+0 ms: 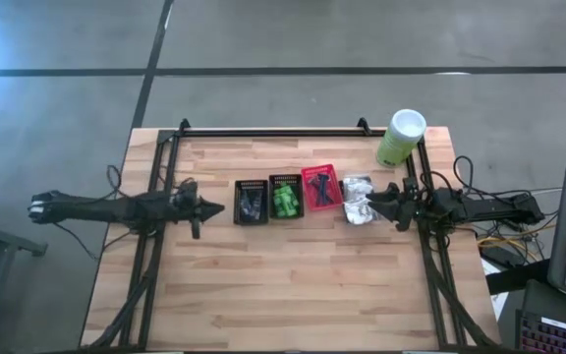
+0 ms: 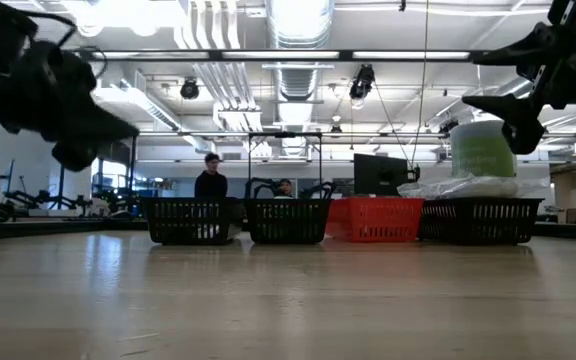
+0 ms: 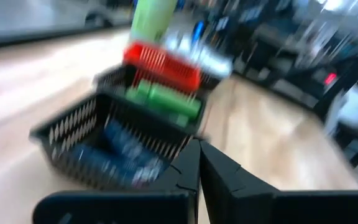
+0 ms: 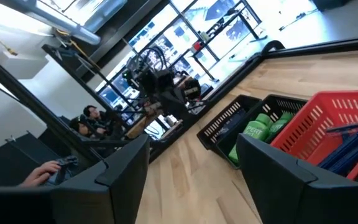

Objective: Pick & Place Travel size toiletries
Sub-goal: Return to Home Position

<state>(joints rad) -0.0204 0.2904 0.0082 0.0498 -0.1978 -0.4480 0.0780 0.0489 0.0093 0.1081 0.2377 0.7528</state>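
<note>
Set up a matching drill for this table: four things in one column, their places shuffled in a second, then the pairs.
Things
1. green bottles
2. white packets
3. canister
4. left gripper

Places
A. in the rightmost basket
B. left of the basket row, over bare table
C. outside the baskets, standing at a corner
D. in the second basket from the left

Pairs: 1-D, 2-A, 3-C, 4-B

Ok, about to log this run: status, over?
Left gripper shut, empty, just off the left basket. Right gripper open, empty, raised by the stowed packets. Bottles and sticks stowed too. Nothing blocking either arm.
</note>
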